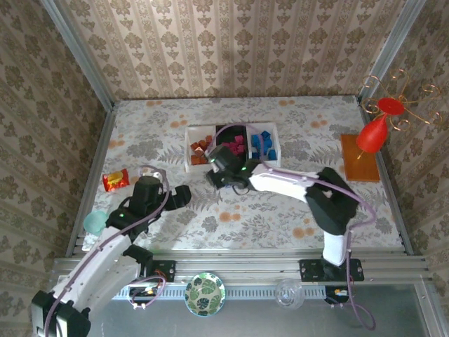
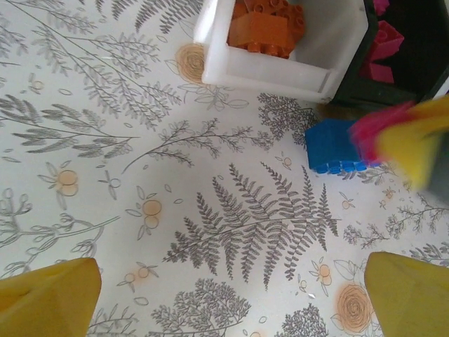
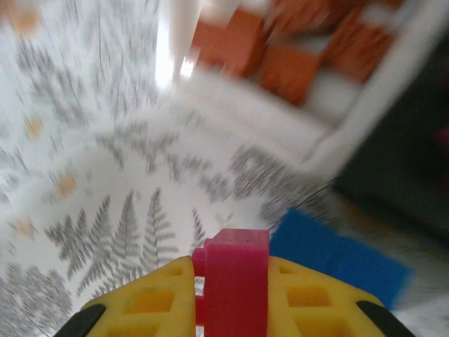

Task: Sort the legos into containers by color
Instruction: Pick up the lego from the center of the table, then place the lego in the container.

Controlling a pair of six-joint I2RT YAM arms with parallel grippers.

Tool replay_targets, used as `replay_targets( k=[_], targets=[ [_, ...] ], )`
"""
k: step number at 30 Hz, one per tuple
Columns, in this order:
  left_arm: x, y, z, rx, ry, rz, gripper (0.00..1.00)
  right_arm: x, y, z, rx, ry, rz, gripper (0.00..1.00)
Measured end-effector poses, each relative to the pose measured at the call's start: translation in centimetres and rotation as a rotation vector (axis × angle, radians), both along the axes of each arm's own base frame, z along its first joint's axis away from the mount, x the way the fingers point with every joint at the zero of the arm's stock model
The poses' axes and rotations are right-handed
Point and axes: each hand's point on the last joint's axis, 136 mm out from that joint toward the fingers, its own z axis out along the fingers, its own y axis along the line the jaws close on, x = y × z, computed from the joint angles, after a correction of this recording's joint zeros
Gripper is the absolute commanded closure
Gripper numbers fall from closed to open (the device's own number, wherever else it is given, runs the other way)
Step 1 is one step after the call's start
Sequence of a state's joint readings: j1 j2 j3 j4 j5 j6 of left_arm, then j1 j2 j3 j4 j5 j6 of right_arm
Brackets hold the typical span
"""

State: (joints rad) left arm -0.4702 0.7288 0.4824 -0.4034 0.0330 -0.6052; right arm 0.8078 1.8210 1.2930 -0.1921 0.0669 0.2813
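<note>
At the far left edge of the fern-printed table (image 1: 280,217) stands a teal cup (image 1: 92,223), with a red-yellow snack packet (image 1: 116,180) lying a little farther back. Right of the packet the left gripper (image 2: 224,302) is over bare cloth, its yellow fingers (image 2: 45,295) wide apart with nothing between them.

Ahead of it three trays sit side by side. The left white tray (image 2: 280,74) is piled with orange bricks (image 2: 263,28), the black tray (image 2: 393,95) holds magenta bricks (image 1: 235,146), and the right white tray (image 1: 277,149) holds blue bricks (image 1: 264,142). A lone blue brick (image 2: 335,146) lies on the cloth just before the seam between the left white tray and the black tray.

The right gripper (image 3: 235,277) hangs close beside that brick, its fingers clamped on a magenta brick (image 3: 237,260) that stands upright between them. The right wrist view is blurred. In the top view the right arm crosses in front of the black tray and hides its near wall. Well to the right lies an orange-brown mat (image 1: 360,158), with a red ornament on copper wire (image 1: 373,133) beside it.
</note>
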Motion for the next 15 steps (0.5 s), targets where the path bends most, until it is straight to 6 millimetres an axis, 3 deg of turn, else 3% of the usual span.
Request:
replay_targets(
  k=[3,5,6,9,12,15],
  targets=[
    [0.5,-1.2,-1.3,0.016,0.039,-0.034,0.10,3.7,-3.3,4.2,0.096,-0.063,-0.124,0.81],
    [0.7,-2.4,-2.2,0.034,0.069,-0.070,0.11,6.2,-5.2,5.3,0.121,-0.080,-0.196,0.79],
    [1.0,-3.2,-2.5,0.043,0.080,-0.091,0.12,7.3,-5.8,5.4,0.125,-0.079,-0.224,0.73],
    [2.0,-5.1,-3.1,0.054,0.090,-0.130,0.13,10.1,-6.4,4.3,0.119,-0.052,-0.272,0.35],
    [3.7,-6.9,-3.3,0.057,0.083,-0.156,0.16,10.8,-6.3,2.5,0.099,-0.015,-0.285,0.27],
    [5.3,-8.1,-3.4,0.055,0.070,-0.164,0.21,9.3,-6.5,1.4,0.083,0.005,-0.275,0.26]
  ],
)
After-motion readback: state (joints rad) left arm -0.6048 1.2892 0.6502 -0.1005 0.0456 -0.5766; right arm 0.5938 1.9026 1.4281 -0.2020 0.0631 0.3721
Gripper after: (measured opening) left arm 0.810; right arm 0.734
